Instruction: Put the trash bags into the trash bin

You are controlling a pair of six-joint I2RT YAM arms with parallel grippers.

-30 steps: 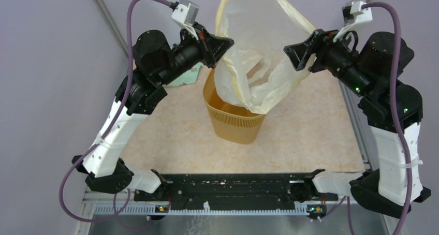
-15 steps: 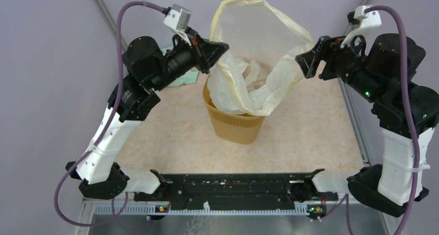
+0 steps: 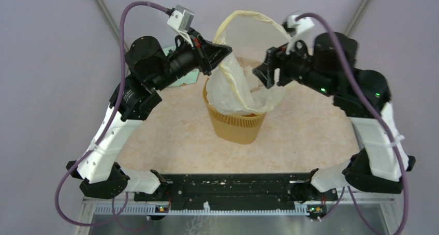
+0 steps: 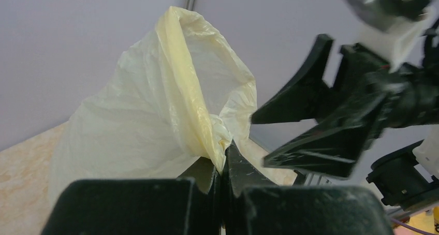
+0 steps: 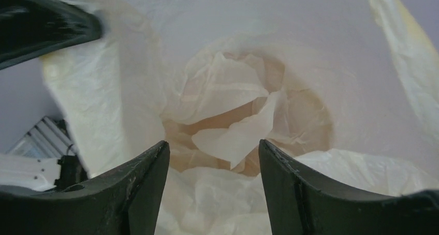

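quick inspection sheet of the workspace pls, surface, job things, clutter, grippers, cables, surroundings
surface: beige speckled table, no spills seen
bag: lower part in the bin, mouth held open above it
bin: upright, mid-table
clutter: green cloth on the table behind the left arm, mostly hidden
left gripper: shut on the bag's rim
right gripper: open over the bag's mouth, holding nothing
cables: purple, one per arm, looping free, not touching the bag
surroundings: lilac walls, metal posts in the far corners
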